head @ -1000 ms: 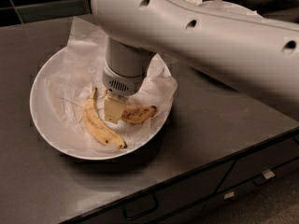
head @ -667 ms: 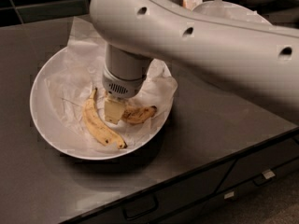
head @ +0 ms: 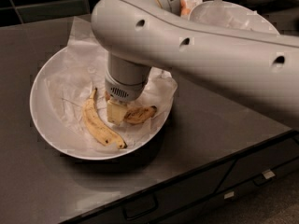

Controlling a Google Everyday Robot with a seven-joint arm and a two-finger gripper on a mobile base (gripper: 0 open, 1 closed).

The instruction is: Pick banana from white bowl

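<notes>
Change is small over the last second. The gripper (head: 117,112) stays at almost the same spot, low inside the white bowl (head: 41,118), a little right of the bowl's middle. Its pale tip is at the middle of the banana (head: 139,115). Only the big grey arm (head: 210,55) above the bowl has come a little lower and turned slightly.

The banana lies where it lay, on the crumpled paper (head: 70,78) in the right half of the bowl, not lifted and not turned. The second banana (head: 99,125), longer and paler, rests in the left half of the bowl, just beside the gripper, and it has not moved either.

Whether the gripper is already closed on the banana or only stands against it, I cannot tell, because the wrist hides that place. I judge that the task is at the grasping step: the reach looks finished, and the lift out of the bowl is not yet done.
</notes>
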